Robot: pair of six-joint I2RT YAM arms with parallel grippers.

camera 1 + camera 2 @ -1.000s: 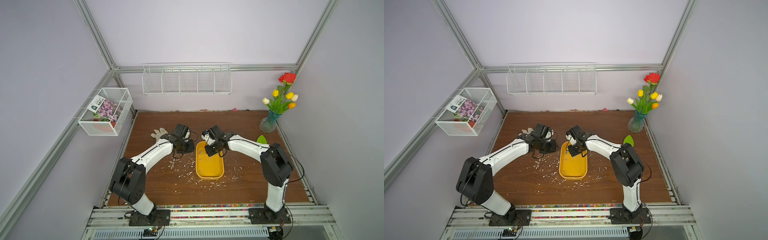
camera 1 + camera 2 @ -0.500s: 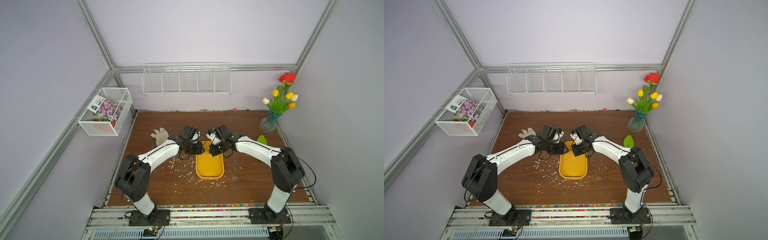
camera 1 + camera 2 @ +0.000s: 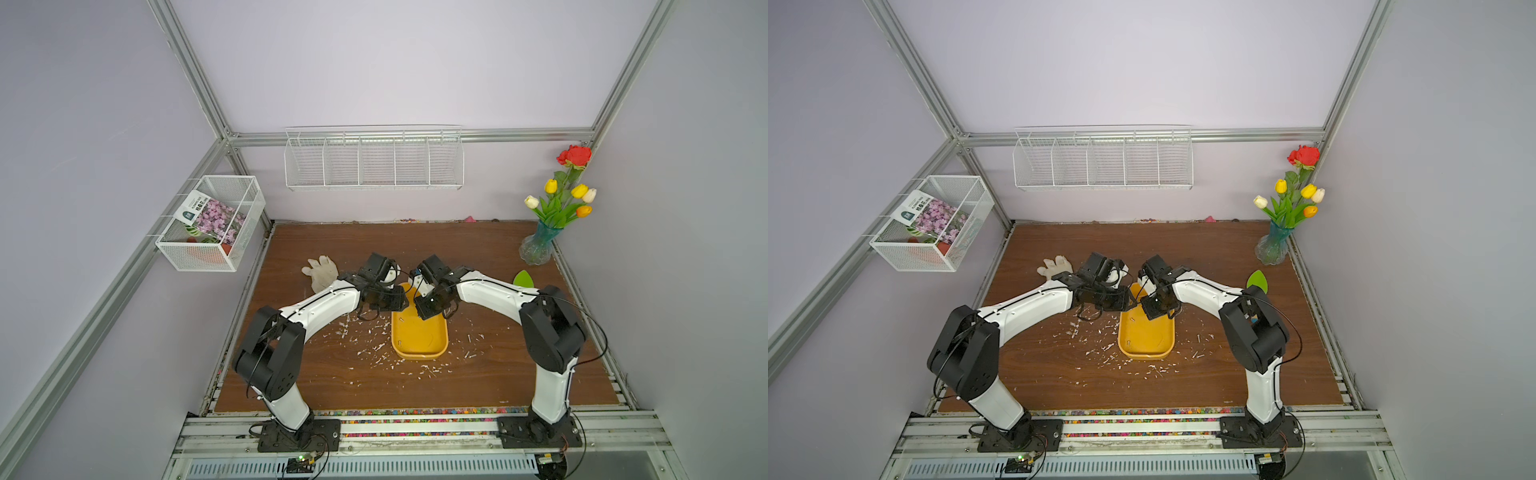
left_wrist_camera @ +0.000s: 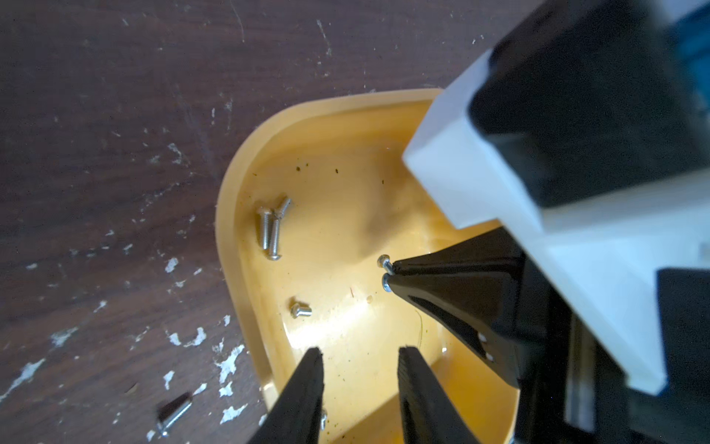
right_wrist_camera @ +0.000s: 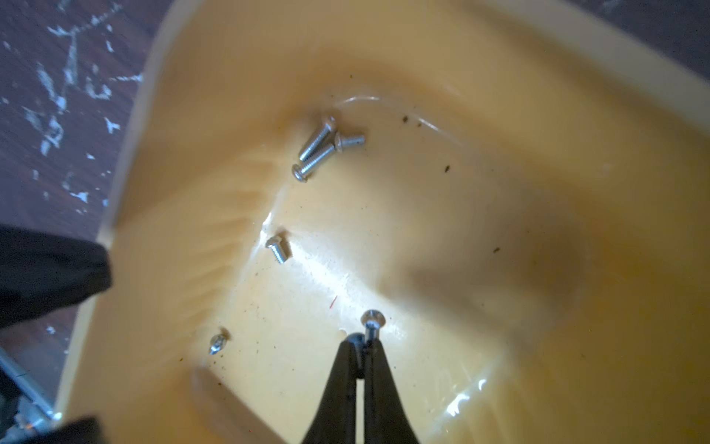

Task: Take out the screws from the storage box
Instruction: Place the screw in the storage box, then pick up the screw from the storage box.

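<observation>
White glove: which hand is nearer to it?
Left. The left hand is over the storage box edge facing the glove; the right hand, shut on a screw, is over the box, farther away.

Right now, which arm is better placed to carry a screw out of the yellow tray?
Right. The right gripper is shut on two screws over the yellow tray, so it probably only has to lift out. The left gripper is open and empty.

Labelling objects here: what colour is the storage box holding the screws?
Plain yellow-orange; the storage box shows best in the left wrist view.
</observation>
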